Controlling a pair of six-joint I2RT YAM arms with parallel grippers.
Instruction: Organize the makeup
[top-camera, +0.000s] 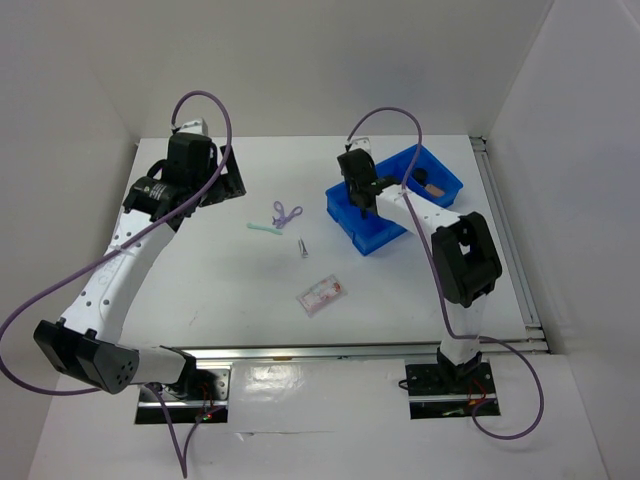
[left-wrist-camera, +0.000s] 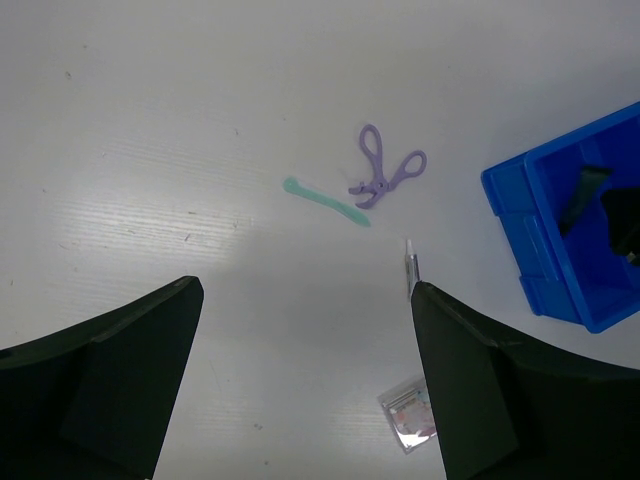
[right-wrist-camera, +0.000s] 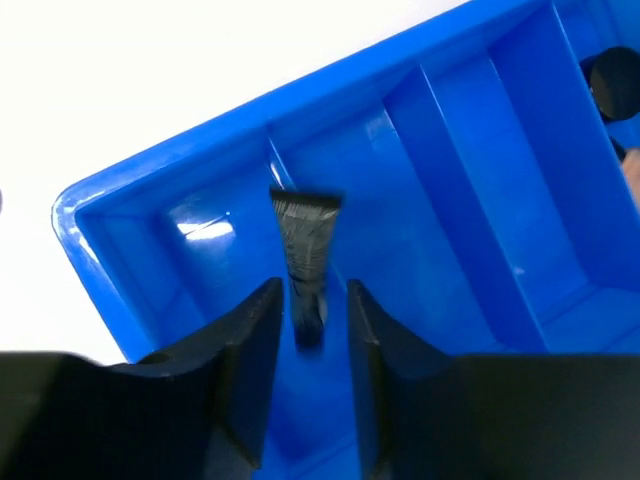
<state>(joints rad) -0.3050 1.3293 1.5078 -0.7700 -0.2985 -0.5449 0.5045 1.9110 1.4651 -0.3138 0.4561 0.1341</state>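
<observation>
Right gripper (right-wrist-camera: 310, 288): down inside blue bin (right-wrist-camera: 150, 180), over the corner compartment at one end. Jaws parted a little, wider than black squeeze tube (right-wrist-camera: 305, 235) standing between them. Thin strip of blue bin floor visible on either side of the tube's lower end, so released, not clenched. Tube blurred, flat crimped end toward the bin wall, narrow end down between the fingers. Cannot tell whether touching a finger or the bin floor. Round black pot (right-wrist-camera: 612, 85) in a farther compartment, cut off at the picture's edge.

Left gripper (left-wrist-camera: 305, 288): high over the table (left-wrist-camera: 150, 120), fingers spread wide, holding nothing, touching nothing. On the table below: purple looped piece (left-wrist-camera: 385, 175), mint-green stick (left-wrist-camera: 325, 200) just beside it, slim silvery tube (left-wrist-camera: 411, 268) nearer the bin, clear pinkish packet (left-wrist-camera: 410, 415) closest to the fingers. From above, tan cylinder (top-camera: 430, 185) lying in the bin's far compartment.
</observation>
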